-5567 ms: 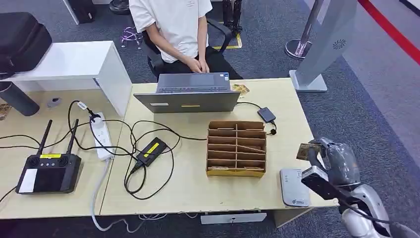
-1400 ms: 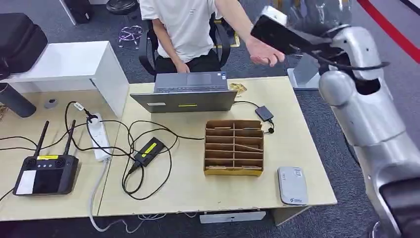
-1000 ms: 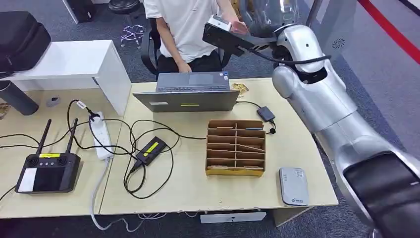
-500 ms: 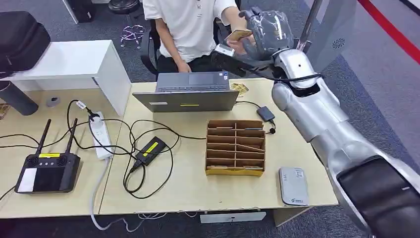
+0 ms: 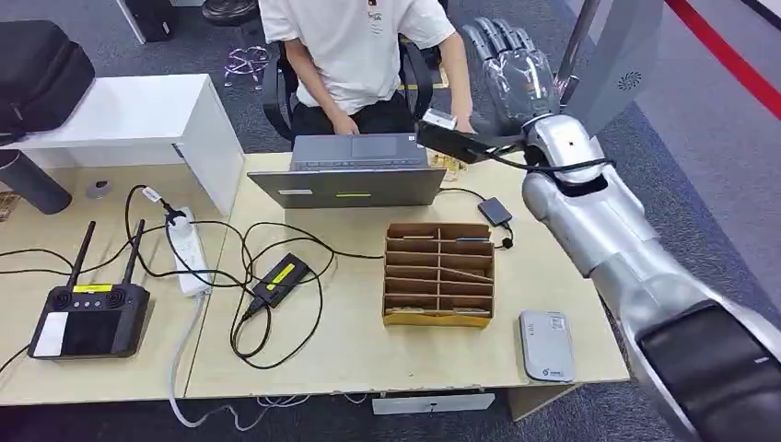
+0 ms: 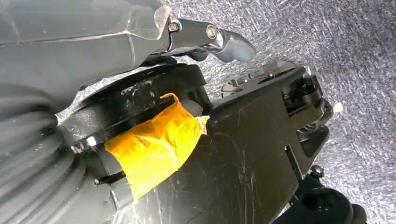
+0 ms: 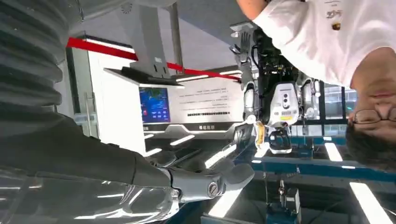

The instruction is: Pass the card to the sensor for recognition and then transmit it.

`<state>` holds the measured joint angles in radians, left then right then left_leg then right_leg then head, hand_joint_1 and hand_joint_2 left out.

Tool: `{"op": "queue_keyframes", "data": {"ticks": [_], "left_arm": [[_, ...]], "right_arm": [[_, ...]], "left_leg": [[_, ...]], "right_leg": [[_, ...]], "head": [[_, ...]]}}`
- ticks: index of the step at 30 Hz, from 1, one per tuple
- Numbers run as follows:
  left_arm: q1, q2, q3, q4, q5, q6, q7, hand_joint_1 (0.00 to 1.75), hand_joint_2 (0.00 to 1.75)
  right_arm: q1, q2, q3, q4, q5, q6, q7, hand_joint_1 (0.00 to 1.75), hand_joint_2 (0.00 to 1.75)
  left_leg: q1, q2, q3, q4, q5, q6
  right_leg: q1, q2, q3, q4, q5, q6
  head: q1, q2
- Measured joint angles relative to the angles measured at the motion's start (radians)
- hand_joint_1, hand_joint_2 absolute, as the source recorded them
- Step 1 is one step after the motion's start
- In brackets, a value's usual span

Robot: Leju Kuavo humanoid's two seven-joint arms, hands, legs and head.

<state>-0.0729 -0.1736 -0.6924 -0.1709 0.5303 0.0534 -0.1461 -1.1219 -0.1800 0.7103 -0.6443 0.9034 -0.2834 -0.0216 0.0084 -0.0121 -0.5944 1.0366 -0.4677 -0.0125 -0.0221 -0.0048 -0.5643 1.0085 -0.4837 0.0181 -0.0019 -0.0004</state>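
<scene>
**Right hand empty at the handover point**

We see our right hand (image 5: 516, 64) raised beside the person (image 5: 355, 55), fingers spread and holding nothing, as after a handover. We cannot spot the card. One sensor (image 5: 546, 345) lies on the counter (image 5: 350, 350) beside one divided box (image 5: 439, 274). Our left hand (image 6: 140, 37) hangs, its grip unclear.

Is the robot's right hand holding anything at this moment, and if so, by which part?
Nothing is held. The right hand is raised beside the seated person with its fingers spread apart and no card between them.
</scene>
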Motion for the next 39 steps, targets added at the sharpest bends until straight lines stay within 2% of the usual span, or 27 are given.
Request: {"op": "queue_keyframes", "data": {"ticks": [6,12,17,23,31,34,39], "left_arm": [[0.003,0.001,0.000,0.000,0.021,0.005,-0.002,0.00,1.75],[0.011,0.004,0.005,0.000,0.041,0.011,-0.024,0.00,1.75],[0.019,0.004,0.014,0.000,0.065,0.015,-0.046,0.00,1.75],[0.029,0.003,0.040,0.000,0.091,0.021,-0.066,0.00,1.75],[0.040,-0.001,0.070,0.000,0.124,0.030,-0.094,0.00,1.75],[0.040,-0.002,0.080,0.000,0.125,0.030,-0.098,0.00,1.75],[0.041,-0.003,0.085,0.000,0.125,0.030,-0.099,0.00,1.75]], "right_arm": [[0.108,-0.101,-0.049,-0.070,-0.049,-0.072,-0.075,0.00,1.75],[0.302,-0.199,-0.136,-0.287,-0.076,-0.108,-0.115,0.00,1.75],[0.533,-0.253,-0.245,-0.540,-0.133,-0.125,-0.178,0.00,1.75],[0.813,-0.274,-0.368,-0.800,-0.165,-0.153,-0.252,0.00,1.75],[1.156,-0.260,-0.475,-1.033,-0.155,-0.213,-0.340,0.00,1.75],[1.220,-0.254,-0.494,-1.072,-0.152,-0.215,-0.342,0.00,1.75],[1.251,-0.249,-0.513,-1.101,-0.151,-0.214,-0.345,0.00,1.75]], "left_leg": [[0.000,-0.001,-0.001,0.001,-0.001,0.001],[0.000,-0.001,-0.001,0.001,-0.002,0.002],[0.000,-0.002,-0.002,0.000,-0.003,0.003],[0.001,-0.002,-0.002,0.000,-0.004,0.002],[0.001,-0.002,-0.003,0.000,-0.006,0.001],[0.001,0.000,-0.002,0.000,-0.007,0.001],[0.001,0.000,-0.002,0.000,-0.007,0.001]], "right_leg": [[0.000,-0.001,0.001,0.000,0.000,0.000],[0.001,-0.001,0.000,-0.001,0.000,0.000],[0.002,-0.004,0.000,-0.001,-0.002,0.001],[0.003,-0.004,0.000,-0.001,-0.003,0.000],[0.003,-0.004,0.000,-0.001,-0.005,0.000],[0.003,-0.002,0.000,-0.001,-0.005,0.000],[0.003,-0.002,0.000,-0.001,-0.005,0.000]], "head": [[0.000,0.000],[0.000,0.000],[0.000,0.000],[0.000,0.000],[0.000,0.000],[0.000,0.000],[0.000,0.000]]}}
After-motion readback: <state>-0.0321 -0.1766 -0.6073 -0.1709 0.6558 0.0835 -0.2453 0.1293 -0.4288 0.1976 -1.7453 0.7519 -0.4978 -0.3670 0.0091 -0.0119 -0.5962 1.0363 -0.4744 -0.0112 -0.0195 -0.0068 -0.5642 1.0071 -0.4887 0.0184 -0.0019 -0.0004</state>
